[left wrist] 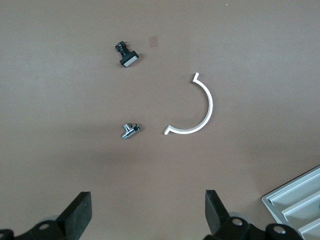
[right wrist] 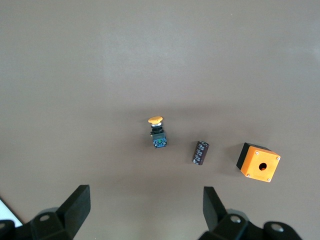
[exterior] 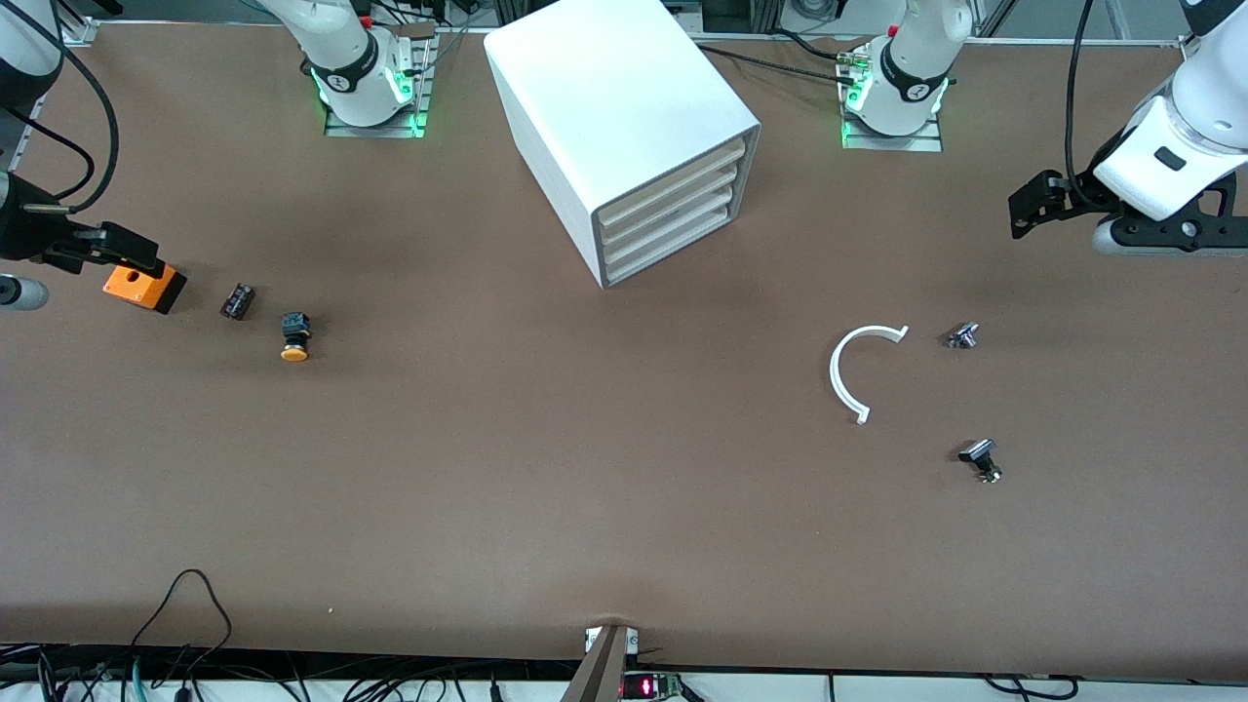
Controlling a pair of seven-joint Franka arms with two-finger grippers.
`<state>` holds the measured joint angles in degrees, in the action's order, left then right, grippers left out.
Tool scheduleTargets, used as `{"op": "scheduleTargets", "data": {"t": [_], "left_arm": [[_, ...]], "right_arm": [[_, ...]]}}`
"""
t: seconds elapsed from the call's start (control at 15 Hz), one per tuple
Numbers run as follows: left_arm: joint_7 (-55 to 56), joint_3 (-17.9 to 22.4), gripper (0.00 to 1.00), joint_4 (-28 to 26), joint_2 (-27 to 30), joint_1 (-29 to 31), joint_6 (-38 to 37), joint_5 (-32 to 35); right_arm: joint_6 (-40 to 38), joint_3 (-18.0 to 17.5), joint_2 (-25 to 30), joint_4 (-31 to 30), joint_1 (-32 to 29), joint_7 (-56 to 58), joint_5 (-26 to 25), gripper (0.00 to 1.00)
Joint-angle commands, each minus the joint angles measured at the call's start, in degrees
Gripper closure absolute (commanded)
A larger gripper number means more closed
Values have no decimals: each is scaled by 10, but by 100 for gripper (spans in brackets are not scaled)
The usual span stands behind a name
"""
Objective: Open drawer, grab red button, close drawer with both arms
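Four drawers (exterior: 673,210) shut flush in the white cabinet (exterior: 604,107), cream fronts turned toward the left arm's end of the surface (exterior: 624,507) and a little toward the front camera; long axis of each front level, across the cabinet's mouth. No red-capped button in view, so judged to lie inside one drawer. Left hand (exterior: 1029,205) spread wide and empty over the surface at that end, nearer to the fronts. Right hand (exterior: 136,255) spread and empty too, high above the surface with the orange box (exterior: 144,286) out ahead of its fingers, off the cabinet's blank side. Likely the left for the pull.
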<state>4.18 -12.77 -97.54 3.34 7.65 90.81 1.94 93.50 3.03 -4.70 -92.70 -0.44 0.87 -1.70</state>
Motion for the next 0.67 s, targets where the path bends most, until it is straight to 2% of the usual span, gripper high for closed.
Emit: {"op": "scheduleTargets", "data": {"t": [0.0,0.6], "left_arm": [[-2,-1,0,15,-4,3,-18,-11],[0,-5,0,45,-22,2,-40,-10]], "right_arm": [[10,3,11,-13,3,9,10,0],[15,6,5,0,1,1,8,0]]}}
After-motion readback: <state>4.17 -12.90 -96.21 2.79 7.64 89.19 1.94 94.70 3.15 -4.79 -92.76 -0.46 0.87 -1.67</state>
